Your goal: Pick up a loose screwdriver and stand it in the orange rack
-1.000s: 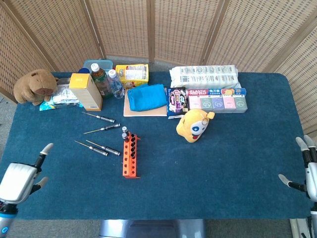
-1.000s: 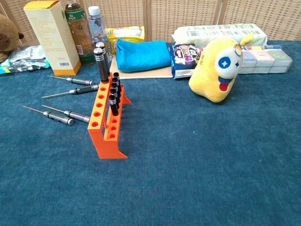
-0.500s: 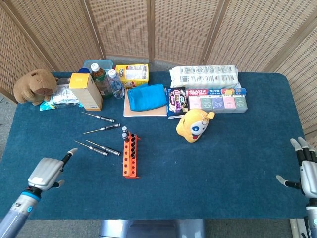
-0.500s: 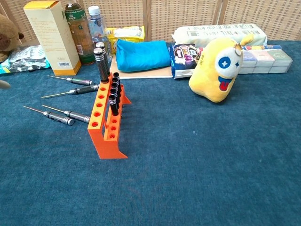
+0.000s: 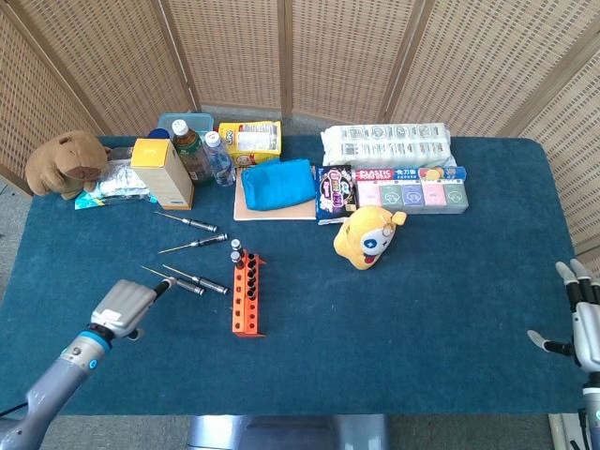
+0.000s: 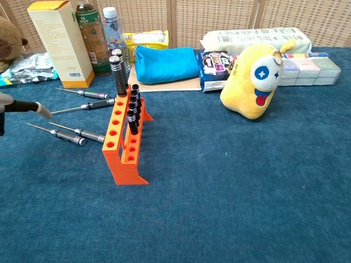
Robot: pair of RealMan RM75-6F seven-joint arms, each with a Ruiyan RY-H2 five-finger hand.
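The orange rack (image 5: 247,296) (image 6: 124,143) stands left of the table's middle, with several black-handled screwdrivers upright at its far end. Loose screwdrivers lie on the blue cloth to its left: two near ones side by side (image 5: 174,280) (image 5: 198,280) (image 6: 58,134) (image 6: 77,131) and two further back (image 5: 194,244) (image 5: 188,221). My left hand (image 5: 125,305) (image 6: 19,106) hovers just short of the nearest pair, a finger stretched toward them, holding nothing. At the table's right edge my right hand (image 5: 581,323) is empty, fingers apart.
A yellow plush (image 5: 368,237) (image 6: 252,82) sits right of the rack. Along the back stand a yellow box (image 5: 164,173), bottles (image 5: 192,150), a blue pouch (image 5: 277,183), snack packs and tissue packs (image 5: 386,145). A brown plush (image 5: 66,161) sits at the far left.
My left hand has moved forward and rightward from the table's near left corner to just short of the nearest loose screwdrivers, entering the chest view. The right hand barely shifted.
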